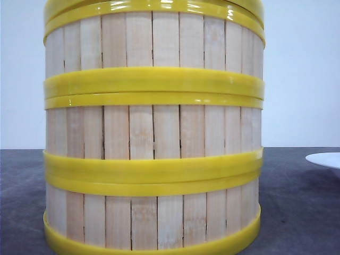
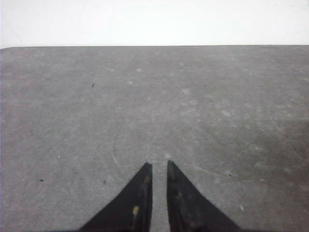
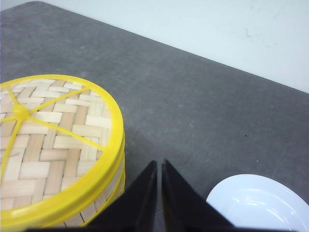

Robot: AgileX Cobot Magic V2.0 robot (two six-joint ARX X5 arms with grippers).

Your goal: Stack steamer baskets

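Three steamer baskets stand stacked in one column right before the front camera: the bottom basket [image 1: 154, 218], the middle basket [image 1: 154, 130] and the top basket [image 1: 154, 45]. In the right wrist view the stack's slatted wall [image 3: 99, 208] shows under a woven lid [image 3: 53, 140] with a yellow rim, which sits on top. My right gripper [image 3: 160, 163] is shut and empty, above the table just beside the stack and apart from it. Over bare grey table, my left gripper [image 2: 159, 165] is shut on nothing, and no basket shows in its view.
A white plate [image 3: 260, 205] lies on the grey table to the right of the stack, also at the right edge of the front view as the plate [image 1: 325, 159]. A pale wall stands behind the table's far edge [image 2: 154, 46].
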